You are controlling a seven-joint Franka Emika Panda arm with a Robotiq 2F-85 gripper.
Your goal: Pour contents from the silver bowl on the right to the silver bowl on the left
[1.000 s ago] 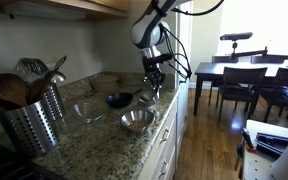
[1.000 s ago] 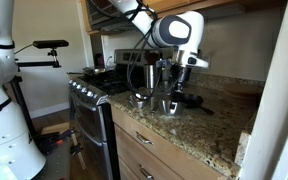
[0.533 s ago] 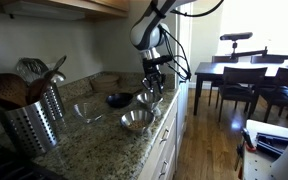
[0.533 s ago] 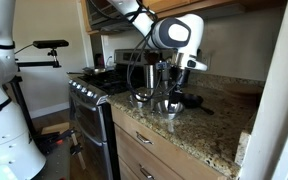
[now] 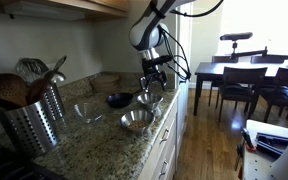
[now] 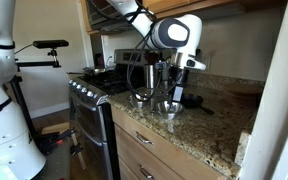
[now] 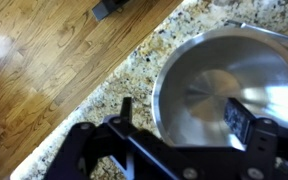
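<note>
My gripper is open over a silver bowl near the counter's edge. One finger stands outside the bowl's rim and the other inside it; neither grips it. That bowl looks empty in the wrist view. In both exterior views the gripper hangs just above this bowl. A second silver bowl rests on the counter beside it.
A dark frying pan and a clear glass bowl sit further back on the granite counter. A metal utensil holder stands nearby. A stove adjoins the counter. The wooden floor lies past the edge.
The jaws were shut on the bowl's rim and have opened wide, letting it go. The arm has hardly moved.
</note>
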